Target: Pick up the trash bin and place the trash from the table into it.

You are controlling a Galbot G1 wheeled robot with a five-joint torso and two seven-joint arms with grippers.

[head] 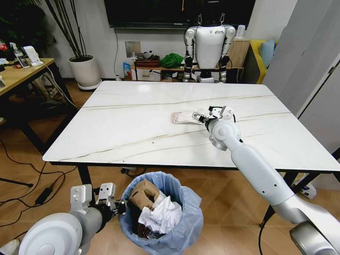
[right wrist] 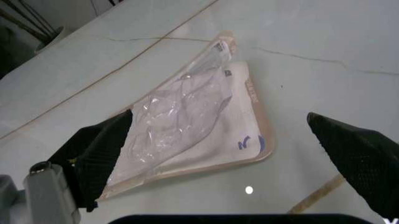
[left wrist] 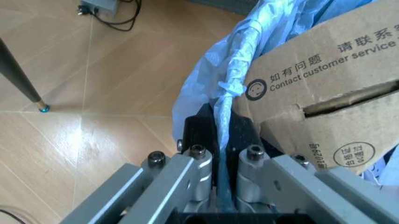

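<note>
Left gripper point(head: 110, 203): low beside the table's near edge, fingers clamped on the blue liner of the trash bin point(head: 188, 223). Trash bin: below the table point(head: 133, 122), holding a brown cardboard box point(head: 143, 194) and white tissues point(head: 162, 215). Clear plastic wrapper point(right wrist: 187, 126): flat on the tabletop, right of centre. Right gripper point(head: 204, 115): over the table at the wrapper's edge, fingers point(right wrist: 100, 149) spread wide, one on each side of it.
</note>
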